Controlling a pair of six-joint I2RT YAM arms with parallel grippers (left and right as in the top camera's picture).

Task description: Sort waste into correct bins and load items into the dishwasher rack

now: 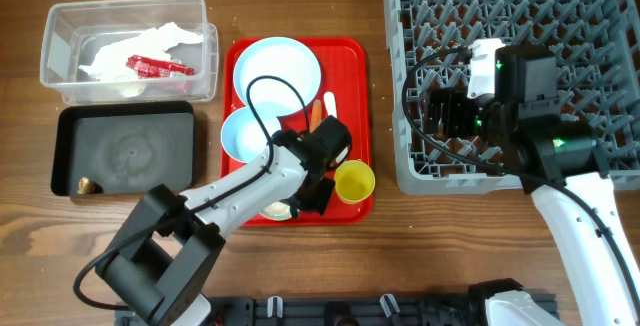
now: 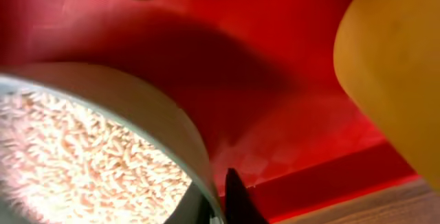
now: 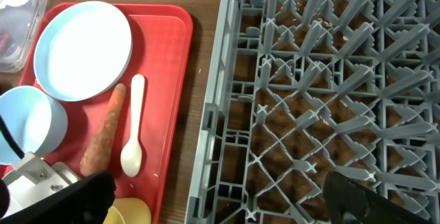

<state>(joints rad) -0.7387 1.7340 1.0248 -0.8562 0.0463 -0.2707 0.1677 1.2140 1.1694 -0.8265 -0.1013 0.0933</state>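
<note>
My left gripper (image 1: 310, 194) (image 2: 220, 207) is shut on the rim of a pale bowl (image 1: 278, 210) (image 2: 161, 124) filled with loose white rice (image 2: 69, 155), at the front of the flat red tray (image 1: 352, 61). The yellow cup (image 1: 354, 181) (image 2: 399, 66) stands just right of it. The pale blue plate (image 1: 277, 69) (image 3: 82, 49), an empty blue bowl (image 1: 245, 134) (image 3: 27, 124), the carrot (image 1: 316, 114) (image 3: 103, 138) and the white spoon (image 1: 329, 106) (image 3: 133, 135) lie on the same tray. My right gripper (image 1: 445, 111) (image 3: 220, 200) is open and empty over the grey dishwasher rack (image 1: 520, 6) (image 3: 330, 80).
The clear tub (image 1: 125, 11) at the back left holds crumpled white paper (image 1: 150, 41) and the red wrapper (image 1: 155, 64). The black tray (image 1: 125, 151) in front of it holds a small brown scrap (image 1: 86, 185) in its front left corner. Bare wood separates the red tray from the rack.
</note>
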